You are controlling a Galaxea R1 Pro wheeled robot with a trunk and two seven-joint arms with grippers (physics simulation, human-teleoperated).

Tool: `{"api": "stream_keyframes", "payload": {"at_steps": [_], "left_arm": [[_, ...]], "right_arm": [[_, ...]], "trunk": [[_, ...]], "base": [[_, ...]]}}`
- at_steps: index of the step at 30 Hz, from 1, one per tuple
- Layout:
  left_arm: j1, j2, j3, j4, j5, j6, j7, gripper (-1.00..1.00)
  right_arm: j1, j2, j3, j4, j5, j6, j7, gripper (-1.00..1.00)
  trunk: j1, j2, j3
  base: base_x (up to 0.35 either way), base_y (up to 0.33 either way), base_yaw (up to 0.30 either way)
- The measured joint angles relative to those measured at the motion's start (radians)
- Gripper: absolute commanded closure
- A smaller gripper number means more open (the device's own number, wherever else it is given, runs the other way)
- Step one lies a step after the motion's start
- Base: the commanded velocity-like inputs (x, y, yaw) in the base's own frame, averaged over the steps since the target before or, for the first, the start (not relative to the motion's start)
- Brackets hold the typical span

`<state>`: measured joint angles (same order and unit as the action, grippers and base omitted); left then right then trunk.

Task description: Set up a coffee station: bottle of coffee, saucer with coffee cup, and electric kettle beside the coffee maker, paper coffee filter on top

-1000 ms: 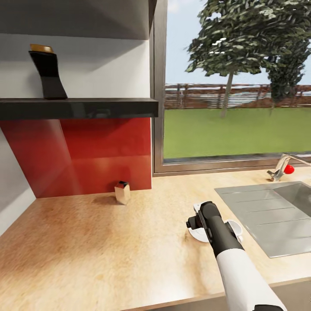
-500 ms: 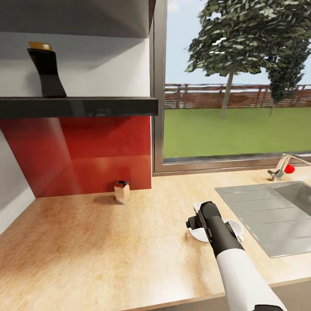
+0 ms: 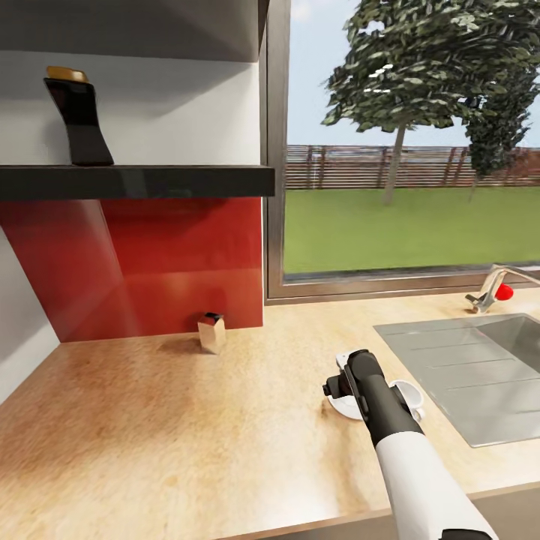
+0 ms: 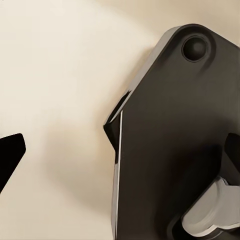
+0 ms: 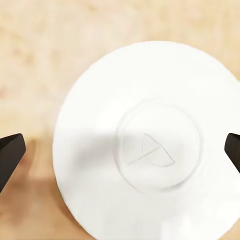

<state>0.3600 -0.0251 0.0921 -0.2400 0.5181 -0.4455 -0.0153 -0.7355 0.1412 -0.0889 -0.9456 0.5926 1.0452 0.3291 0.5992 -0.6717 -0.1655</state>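
Over the tabletop's middle beside the steel sink (image 3: pixel 457 360), the right hand (image 3: pixel 339 384) hovers above the small round white saucer (image 3: pixel 343 409).
Head view: almost nothing has moved lately; the near-black gold-capped bottle (image 3: pixel 79 120) awaits on the shelf (image 3: pixel 150 180). Right wrist view: fingertips (image 5: pixel 10 155) spread wide, empty, around the saucer (image 5: pixel 150 145). The left hand's state I cannot tell.

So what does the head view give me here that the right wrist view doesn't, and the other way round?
Head view alone: the bottle of coffee standing on the dark shelf, the steel sink, the window, and the right arm reaching over the kitchen countertop.

Right wrist view alone: the saucer's bare top seen from straight above, with nothing on it, and the right tool with its dark fingertips spread wide at either side.

Both: the saucer, partly hidden by the arm in the head view, lying on the countertop.
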Motion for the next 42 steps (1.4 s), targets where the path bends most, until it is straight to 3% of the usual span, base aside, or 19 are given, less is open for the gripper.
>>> {"api": "stream_keyframes", "payload": {"at_steps": [5, 23, 41, 42], "left_arm": [[0.0, 0.0, 0.0, 0.0, -0.003, 0.0, 0.0, -1.0], [0.0, 0.0, 0.0, 0.0, -0.003, 0.0, 0.0, -1.0], [0.0, 0.001, 0.0, 0.0, -0.003, 0.002, 0.0, -1.0], [0.0, 0.001, 0.0, 0.0, -0.003, 0.002, 0.0, -1.0]], "right_arm": [[0.0, 0.0, 0.0, 0.0, 0.0, 0.0, 0.0, -1.0], [0.0, 0.003, -0.001, 0.042, -0.011, 0.0, 0.011, -1.0], [0.0, 0.002, -0.001, 0.04, -0.021, 0.0, 0.012, -1.0], [0.0, 0.002, -0.001, 0.038, -0.021, 0.0, 0.012, 1.0]], "trunk": [[0.015, -0.028, -0.012], [0.015, -0.028, -0.013], [0.079, -0.154, -0.069], [0.082, -0.161, -0.072]], "base": [[0.0, 0.0, 0.0], [0.0, 0.0, 0.0], [0.0, 0.0, 0.0], [0.0, 0.0, 0.0]]}}
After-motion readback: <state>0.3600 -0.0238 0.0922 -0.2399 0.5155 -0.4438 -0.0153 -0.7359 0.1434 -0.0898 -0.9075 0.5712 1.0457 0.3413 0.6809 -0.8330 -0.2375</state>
